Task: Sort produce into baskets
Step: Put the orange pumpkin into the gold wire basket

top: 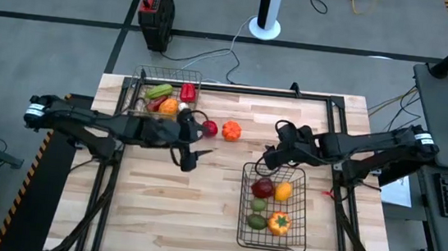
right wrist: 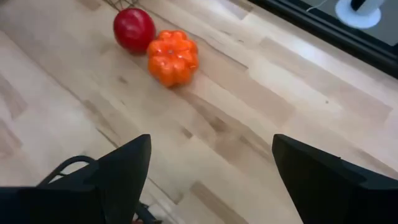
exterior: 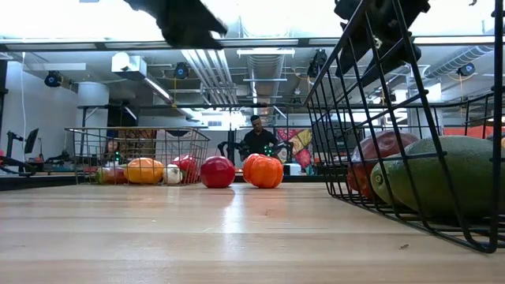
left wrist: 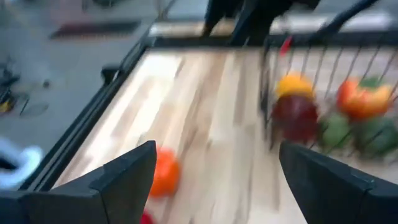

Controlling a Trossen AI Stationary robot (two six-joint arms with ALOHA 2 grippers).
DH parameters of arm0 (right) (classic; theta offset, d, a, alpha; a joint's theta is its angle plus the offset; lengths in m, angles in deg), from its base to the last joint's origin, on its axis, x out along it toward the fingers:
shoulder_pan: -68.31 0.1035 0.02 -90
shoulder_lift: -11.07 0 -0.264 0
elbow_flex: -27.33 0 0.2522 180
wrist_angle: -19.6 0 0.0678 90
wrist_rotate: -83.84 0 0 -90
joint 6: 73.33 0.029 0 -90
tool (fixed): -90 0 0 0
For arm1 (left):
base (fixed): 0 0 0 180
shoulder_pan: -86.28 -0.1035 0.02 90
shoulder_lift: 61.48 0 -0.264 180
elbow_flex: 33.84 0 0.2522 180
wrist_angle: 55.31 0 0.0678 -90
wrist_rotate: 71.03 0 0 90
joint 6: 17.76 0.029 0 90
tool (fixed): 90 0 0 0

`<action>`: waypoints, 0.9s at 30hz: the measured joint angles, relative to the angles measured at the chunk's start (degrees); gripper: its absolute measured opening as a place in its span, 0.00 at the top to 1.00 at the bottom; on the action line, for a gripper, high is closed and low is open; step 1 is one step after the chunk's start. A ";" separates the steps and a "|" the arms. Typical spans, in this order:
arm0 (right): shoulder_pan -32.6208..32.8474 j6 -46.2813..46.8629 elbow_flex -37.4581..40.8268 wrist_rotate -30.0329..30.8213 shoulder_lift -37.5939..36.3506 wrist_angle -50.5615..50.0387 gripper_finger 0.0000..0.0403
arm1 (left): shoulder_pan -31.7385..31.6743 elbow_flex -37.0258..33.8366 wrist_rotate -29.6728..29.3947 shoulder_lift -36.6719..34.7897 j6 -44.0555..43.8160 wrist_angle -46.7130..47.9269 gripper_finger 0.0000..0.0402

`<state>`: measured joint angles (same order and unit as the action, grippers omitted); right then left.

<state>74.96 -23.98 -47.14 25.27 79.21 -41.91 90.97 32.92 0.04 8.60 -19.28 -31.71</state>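
Two loose produce pieces lie on the wooden table: a red round one [top: 210, 128] and an orange pumpkin [top: 231, 130], also in the right wrist view as the red piece [right wrist: 134, 29] and the pumpkin [right wrist: 173, 57]. A wire basket [top: 138, 92] at the far left holds several pieces. A second basket [top: 241, 226] at the near right holds a dark red piece [top: 262, 187], a yellow one, green ones and an orange pepper. My left gripper [top: 190, 157] hovers open just near of the loose pieces. My right gripper [top: 272, 156] hovers open at the right basket's far edge. Both hold nothing.
Black frame rails run along the table's edges [top: 341, 112]. A black box [top: 156, 12] stands on the floor beyond the far edge. Bare wood lies between the baskets and along the near left [top: 165, 219]. A person [exterior: 256, 136] stands in the room behind.
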 joint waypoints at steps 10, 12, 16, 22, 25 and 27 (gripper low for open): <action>0.49 -0.44 -0.04 0.08 0.02 1.73 0.19 | -6.42 2.69 2.25 5.99 6.36 12.06 0.20; 0.49 -0.70 -0.04 0.08 0.02 2.07 0.19 | -7.51 3.98 3.03 8.73 7.62 13.47 0.20; 0.49 -1.39 -0.04 0.07 0.02 3.53 0.19 | -9.34 8.34 3.16 14.64 12.35 17.54 0.20; 0.60 -1.43 -0.04 0.04 0.02 3.56 0.19 | -12.24 13.26 4.72 22.00 18.63 21.75 0.20; 0.60 -1.49 -0.04 0.04 0.02 3.56 0.19 | -14.04 15.00 4.66 24.81 18.84 22.86 0.20; 0.60 -1.58 -0.04 0.03 0.02 3.54 0.19 | -15.06 15.78 4.64 26.50 19.03 23.32 0.20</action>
<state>75.56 -25.56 -47.18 25.30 79.23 -38.36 75.90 48.71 4.68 35.10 -0.25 -8.39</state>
